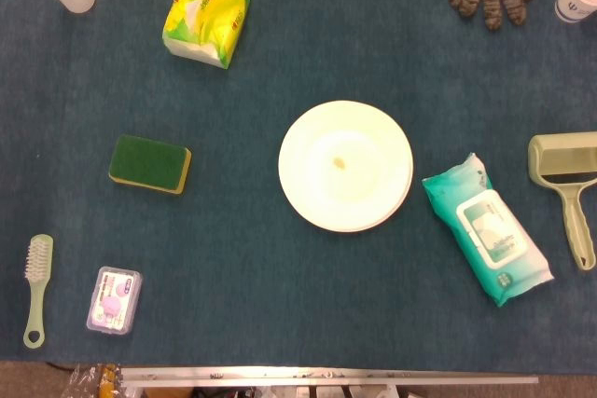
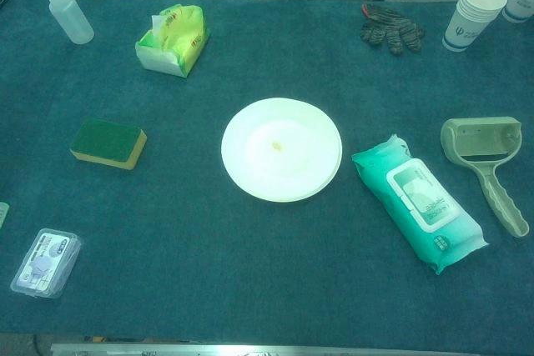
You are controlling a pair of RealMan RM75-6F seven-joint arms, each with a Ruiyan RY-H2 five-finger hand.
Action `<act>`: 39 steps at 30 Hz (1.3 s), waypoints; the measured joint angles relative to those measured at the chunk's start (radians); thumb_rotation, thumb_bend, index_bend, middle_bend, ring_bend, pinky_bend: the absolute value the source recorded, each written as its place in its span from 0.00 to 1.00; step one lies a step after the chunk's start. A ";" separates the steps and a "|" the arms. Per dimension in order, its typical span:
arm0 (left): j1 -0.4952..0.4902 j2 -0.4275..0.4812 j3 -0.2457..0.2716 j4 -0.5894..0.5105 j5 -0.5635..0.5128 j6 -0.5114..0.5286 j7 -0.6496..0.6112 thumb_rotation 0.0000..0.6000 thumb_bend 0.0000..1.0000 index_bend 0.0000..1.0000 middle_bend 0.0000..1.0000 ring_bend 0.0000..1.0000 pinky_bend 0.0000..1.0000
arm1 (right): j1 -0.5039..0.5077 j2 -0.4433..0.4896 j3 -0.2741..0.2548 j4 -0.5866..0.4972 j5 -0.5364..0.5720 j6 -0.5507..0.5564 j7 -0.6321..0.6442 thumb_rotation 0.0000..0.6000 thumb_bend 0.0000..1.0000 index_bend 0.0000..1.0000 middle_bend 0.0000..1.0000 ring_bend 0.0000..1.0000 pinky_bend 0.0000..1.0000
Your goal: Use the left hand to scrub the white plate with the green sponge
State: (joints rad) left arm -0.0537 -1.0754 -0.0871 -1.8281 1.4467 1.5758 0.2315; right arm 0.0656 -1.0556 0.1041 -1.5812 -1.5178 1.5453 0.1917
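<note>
Neither the left hand nor the right hand is showing in either view, so whether their fingers are spread or closed cannot be told. The green sponge (image 1: pixel 150 163) is lying green face up toward the tabletop's left edge, its long axis running roughly left to right. The white plate (image 1: pixel 346 165) is sitting near the tabletop's middle, well apart to the sponge's right. Judging by sides, the left hand is likely the nearer one.

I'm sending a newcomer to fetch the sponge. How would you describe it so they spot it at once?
Start at the white plate in the middle of the blue table, then look to its left. The sponge lies flat there, alone on the cloth. It is a rectangular block, dark green on top with a yellow layer beneath, unlike the tissue pack beyond it.
</note>
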 measured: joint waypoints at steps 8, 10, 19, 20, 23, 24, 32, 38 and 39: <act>0.003 0.001 0.004 0.006 0.005 0.000 -0.008 1.00 0.26 0.27 0.25 0.10 0.11 | -0.004 0.002 -0.003 -0.006 -0.003 0.004 -0.004 0.98 0.32 0.30 0.31 0.21 0.40; 0.002 0.002 0.003 0.006 0.007 0.000 -0.010 1.00 0.26 0.27 0.25 0.10 0.11 | -0.004 0.002 -0.003 -0.007 -0.004 0.005 -0.005 0.98 0.32 0.30 0.32 0.21 0.40; -0.018 0.021 0.007 0.001 0.029 -0.033 -0.012 1.00 0.26 0.27 0.25 0.10 0.11 | 0.001 0.009 -0.001 -0.021 -0.006 0.002 -0.011 0.98 0.32 0.30 0.32 0.21 0.40; -0.022 0.022 0.008 0.001 0.031 -0.040 -0.014 1.00 0.26 0.27 0.25 0.10 0.11 | 0.002 0.010 0.000 -0.024 -0.007 0.002 -0.012 0.98 0.32 0.30 0.32 0.21 0.40; -0.030 0.026 0.009 0.003 0.036 -0.052 -0.019 1.00 0.26 0.27 0.25 0.10 0.11 | 0.004 0.013 0.000 -0.029 -0.007 -0.001 -0.011 0.98 0.32 0.30 0.31 0.21 0.40; -0.032 0.026 0.010 0.005 0.036 -0.056 -0.022 1.00 0.26 0.27 0.25 0.10 0.11 | 0.005 0.013 0.001 -0.030 -0.007 -0.003 -0.010 0.98 0.32 0.30 0.32 0.21 0.40; -0.095 0.038 0.023 0.025 0.042 -0.188 -0.037 1.00 0.26 0.27 0.24 0.10 0.11 | 0.022 0.024 0.009 -0.057 -0.006 -0.021 -0.026 0.98 0.32 0.30 0.32 0.21 0.40; -0.167 0.029 0.031 0.055 0.045 -0.309 -0.028 0.99 0.26 0.27 0.24 0.10 0.11 | 0.029 0.023 0.009 -0.059 -0.002 -0.030 -0.036 0.98 0.32 0.30 0.32 0.21 0.40; -0.179 0.024 0.033 0.061 0.045 -0.327 -0.025 0.98 0.26 0.27 0.23 0.10 0.11 | 0.029 0.023 0.009 -0.059 -0.002 -0.030 -0.038 0.98 0.32 0.30 0.32 0.21 0.40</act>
State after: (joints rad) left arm -0.2324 -1.0510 -0.0546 -1.7667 1.4918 1.2489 0.2069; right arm 0.0942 -1.0329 0.1132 -1.6405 -1.5195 1.5154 0.1539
